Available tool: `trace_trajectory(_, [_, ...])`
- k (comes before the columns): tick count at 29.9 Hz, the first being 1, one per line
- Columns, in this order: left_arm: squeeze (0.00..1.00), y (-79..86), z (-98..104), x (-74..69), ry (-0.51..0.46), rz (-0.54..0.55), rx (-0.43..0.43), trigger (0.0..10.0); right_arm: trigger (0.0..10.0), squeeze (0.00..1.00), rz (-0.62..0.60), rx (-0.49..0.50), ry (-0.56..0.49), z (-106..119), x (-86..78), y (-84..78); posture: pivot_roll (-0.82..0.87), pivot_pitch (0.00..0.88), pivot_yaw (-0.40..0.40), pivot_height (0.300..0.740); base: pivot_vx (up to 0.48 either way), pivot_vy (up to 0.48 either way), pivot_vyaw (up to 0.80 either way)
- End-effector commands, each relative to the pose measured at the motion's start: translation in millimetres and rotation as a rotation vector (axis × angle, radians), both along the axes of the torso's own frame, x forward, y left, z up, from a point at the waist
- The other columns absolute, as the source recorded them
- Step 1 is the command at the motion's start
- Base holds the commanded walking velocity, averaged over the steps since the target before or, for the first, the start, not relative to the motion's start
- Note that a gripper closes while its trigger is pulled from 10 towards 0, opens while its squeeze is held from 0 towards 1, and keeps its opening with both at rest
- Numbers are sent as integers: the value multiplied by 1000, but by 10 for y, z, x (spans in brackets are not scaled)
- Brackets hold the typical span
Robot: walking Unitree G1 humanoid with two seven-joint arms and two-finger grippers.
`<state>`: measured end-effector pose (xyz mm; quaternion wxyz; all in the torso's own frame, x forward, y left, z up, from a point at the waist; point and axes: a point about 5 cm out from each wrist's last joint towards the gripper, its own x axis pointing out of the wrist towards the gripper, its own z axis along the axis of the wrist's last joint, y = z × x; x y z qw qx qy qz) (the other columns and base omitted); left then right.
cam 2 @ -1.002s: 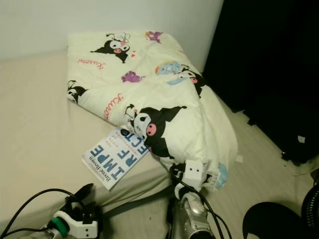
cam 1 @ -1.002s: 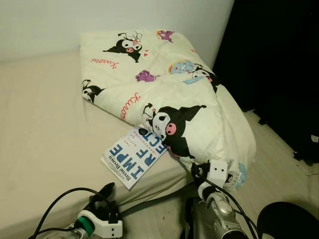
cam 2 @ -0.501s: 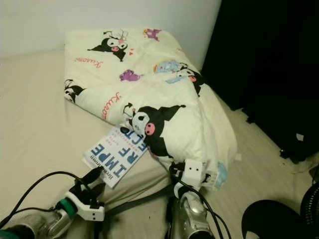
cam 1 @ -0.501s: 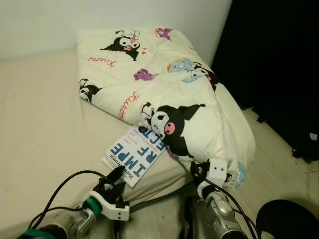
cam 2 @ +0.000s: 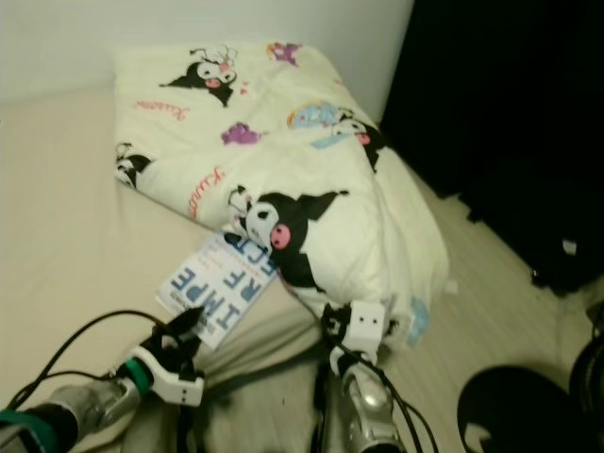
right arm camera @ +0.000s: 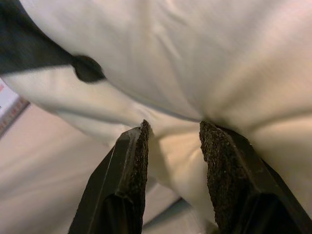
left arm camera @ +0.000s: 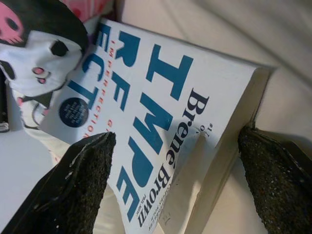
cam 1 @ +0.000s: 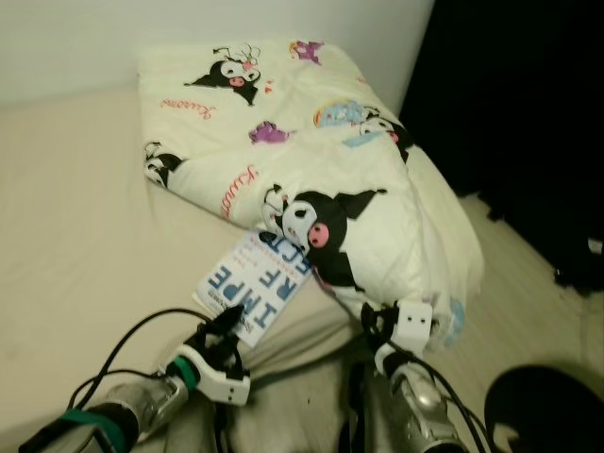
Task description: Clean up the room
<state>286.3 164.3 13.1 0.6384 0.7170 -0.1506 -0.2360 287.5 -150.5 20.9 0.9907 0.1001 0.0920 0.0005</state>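
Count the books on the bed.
1. The book lies near the bed's edge, one end tucked under the cartoon-print comforter, before the open left pincer. More could hide beneath it.

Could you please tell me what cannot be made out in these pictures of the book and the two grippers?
- Book: the far end of its cover lies under the quilt, so the title is cut off in the eye and left wrist views.
- Left gripper: open around the book's corner; contact unclear.
- Right gripper: whether its fingers pinch the quilt fold is unclear.
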Motion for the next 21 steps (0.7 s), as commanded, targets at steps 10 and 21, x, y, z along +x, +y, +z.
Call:
trace_trajectory(10, [0, 149, 100, 151, -19, 110, 61, 10000, 10000, 0, -17, 0, 29, -41, -77, -48, -167, 218, 41, 585, 0, 0, 0])
trace_trajectory(21, [0, 66, 39, 126, 249, 126, -44, 10000, 10000, 0, -12, 8, 34, -14, -59, -15, -133, 215, 39, 585, 0, 0, 0])
